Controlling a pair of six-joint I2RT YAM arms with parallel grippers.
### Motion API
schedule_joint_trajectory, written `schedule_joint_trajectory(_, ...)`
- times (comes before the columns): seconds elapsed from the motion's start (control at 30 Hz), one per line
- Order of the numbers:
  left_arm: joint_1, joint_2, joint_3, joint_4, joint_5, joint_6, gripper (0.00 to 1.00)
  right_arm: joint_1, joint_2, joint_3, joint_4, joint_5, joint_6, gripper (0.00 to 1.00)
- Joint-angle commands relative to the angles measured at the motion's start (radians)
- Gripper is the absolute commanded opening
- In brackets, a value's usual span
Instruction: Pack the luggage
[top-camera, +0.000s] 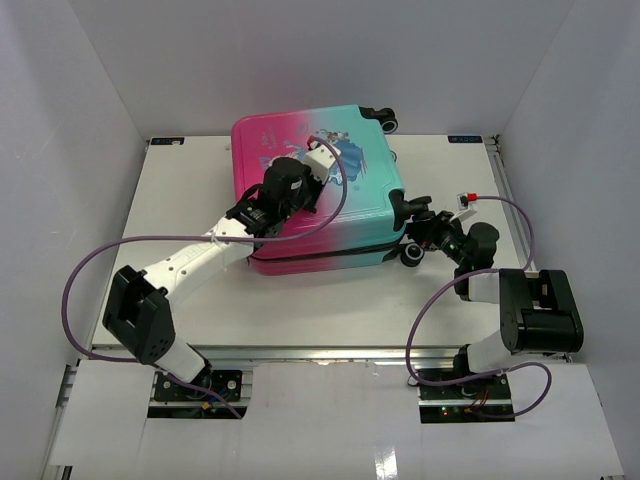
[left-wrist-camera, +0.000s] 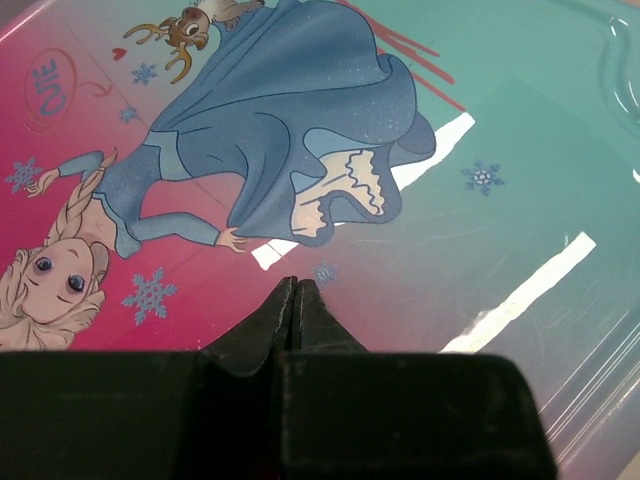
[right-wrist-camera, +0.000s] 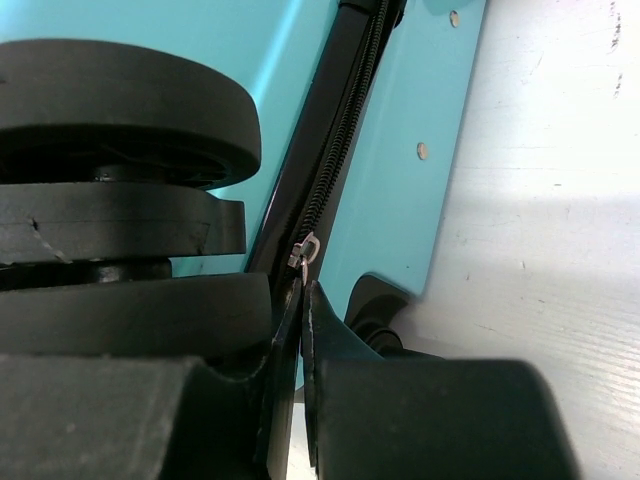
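The table is taken up at its middle and far part by the luggage, which is laid flat and closed, print side up (pink on the left, teal on the right). The left gripper is held over the lid with its jaws together on nothing. The right gripper is set at the near right corner beside a black wheel, jaws pressed together. Its tips are placed at the zipper, just below the silver pull; whether the pull is pinched cannot be told.
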Motion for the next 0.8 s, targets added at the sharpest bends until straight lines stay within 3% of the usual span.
schedule_joint_trajectory(0.0, -0.100, 0.060, 0.164, -0.260, -0.036, 0.065, 0.00, 0.018, 0.014, -0.006, 0.153, -0.145, 0.078, 0.08)
schedule_joint_trajectory(0.2, -0.290, 0.253, 0.531, -0.430, -0.115, 0.250, 0.09, 0.010, 0.054, -0.006, 0.218, -0.186, 0.131, 0.08)
schedule_joint_trajectory(0.27, -0.321, 0.361, 0.673, -0.486, -0.098, 0.264, 0.19, 0.007, 0.081, -0.008, 0.280, -0.209, 0.165, 0.08)
schedule_joint_trajectory(0.43, -0.362, 0.522, 0.851, -0.490, -0.152, 0.289, 0.45, 0.007, 0.121, -0.017, 0.348, -0.232, 0.197, 0.08)
schedule_joint_trajectory(0.47, -0.373, 0.565, 0.869, -0.485, -0.169, 0.298, 0.46, 0.007, 0.121, -0.018, 0.344, -0.228, 0.193, 0.08)
schedule_joint_trajectory(0.7, -0.389, 0.809, 1.038, -0.148, -0.601, 0.349, 0.46, 0.007, 0.075, -0.048, 0.312, -0.215, 0.147, 0.08)
schedule_joint_trajectory(0.77, -0.383, 0.842, 1.041, 0.052, -0.707, 0.378, 0.45, 0.007, 0.053, -0.049, 0.275, -0.203, 0.124, 0.08)
